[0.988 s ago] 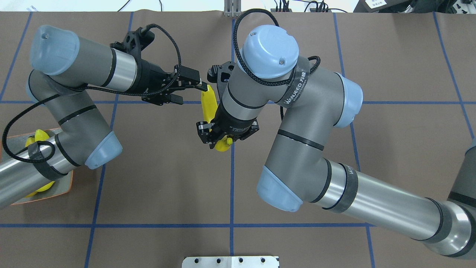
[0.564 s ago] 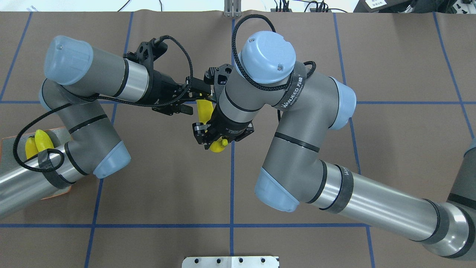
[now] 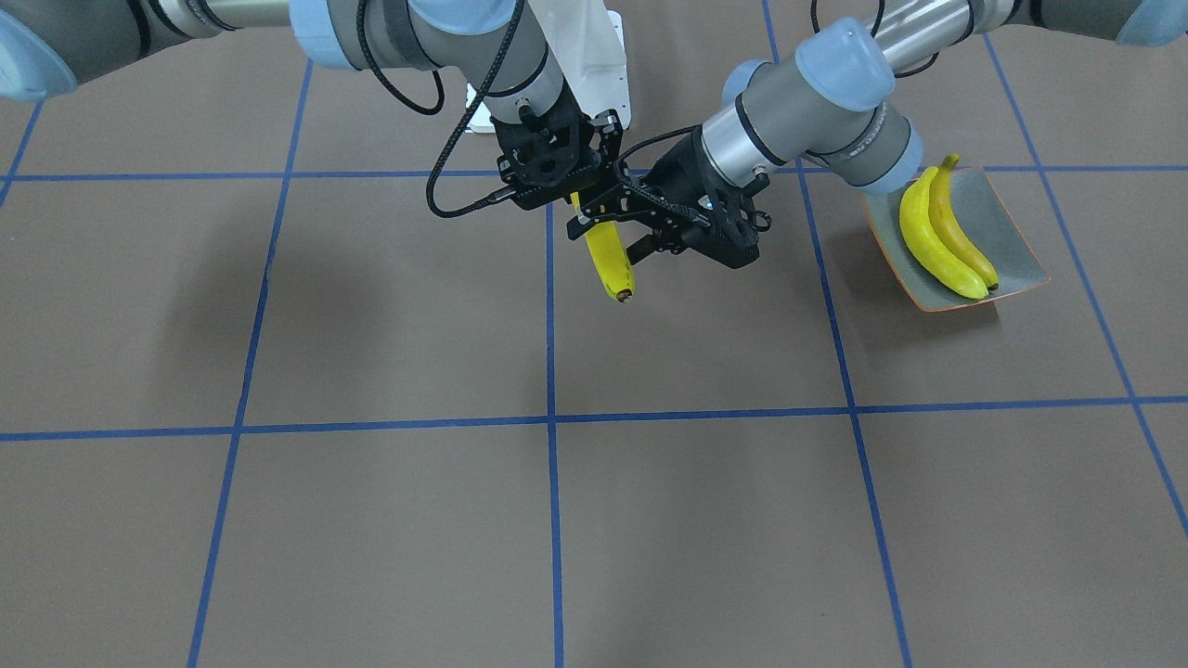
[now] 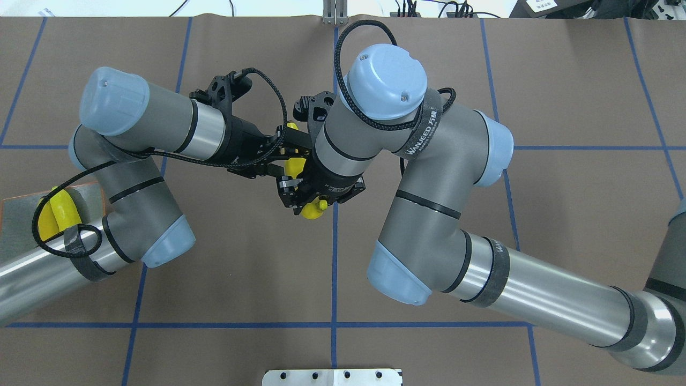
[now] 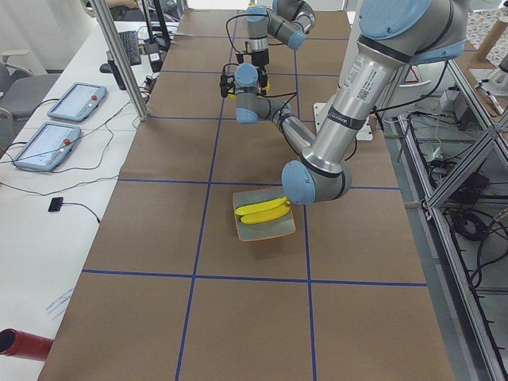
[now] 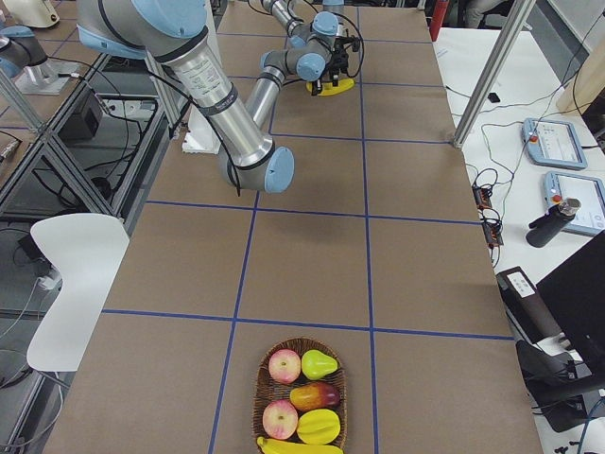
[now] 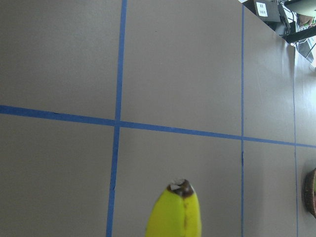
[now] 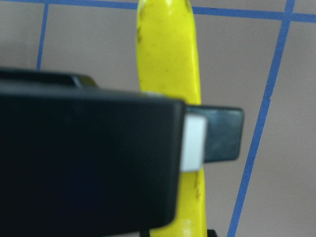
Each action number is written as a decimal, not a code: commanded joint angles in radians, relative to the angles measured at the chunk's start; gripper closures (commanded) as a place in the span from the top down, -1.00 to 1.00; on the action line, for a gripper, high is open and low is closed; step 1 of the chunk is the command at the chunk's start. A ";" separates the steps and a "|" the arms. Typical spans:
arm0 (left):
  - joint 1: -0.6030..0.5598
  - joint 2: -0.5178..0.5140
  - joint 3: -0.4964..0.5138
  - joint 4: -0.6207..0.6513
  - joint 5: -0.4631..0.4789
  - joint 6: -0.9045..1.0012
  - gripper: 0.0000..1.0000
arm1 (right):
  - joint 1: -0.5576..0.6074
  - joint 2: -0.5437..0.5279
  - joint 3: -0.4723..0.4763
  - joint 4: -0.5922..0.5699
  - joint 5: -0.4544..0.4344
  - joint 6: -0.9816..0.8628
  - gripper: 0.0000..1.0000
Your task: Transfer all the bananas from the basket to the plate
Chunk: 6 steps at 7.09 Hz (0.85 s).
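Over the middle of the table my right gripper (image 3: 582, 198) is shut on one end of a yellow banana (image 3: 608, 258) that is held roughly level. My left gripper (image 3: 617, 230) comes in from the side, open, with one finger on each side of that banana (image 4: 293, 165). In the right wrist view a black finger (image 8: 223, 133) shows beside the banana (image 8: 168, 54). The grey-green plate (image 3: 1016, 237) holds two bananas (image 3: 937, 243). The basket (image 6: 258, 386) stands far off, a banana (image 6: 298, 446) at its near edge.
The basket also holds apples, a pear and a mango (image 6: 317, 395). A white mounting plate (image 3: 594, 56) sits at the robot's base. Tablets and cables lie on side benches (image 5: 63, 119). Brown table with blue grid lines stretches between plate and basket.
My left arm has swung right, bringing its open fingers from beside the banana to around it. The right gripper with the banana shifted slightly left and then held still.
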 commanded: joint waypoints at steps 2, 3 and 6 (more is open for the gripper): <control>0.013 -0.001 0.009 0.000 0.000 0.001 0.68 | 0.000 0.000 0.002 0.002 0.000 0.000 -1.00; 0.021 -0.001 0.013 0.000 0.000 0.001 0.42 | 0.000 0.000 0.002 0.003 0.000 0.000 -1.00; 0.024 0.004 0.018 0.002 -0.006 -0.002 -1.00 | 0.002 -0.002 0.001 0.005 0.000 0.000 -1.00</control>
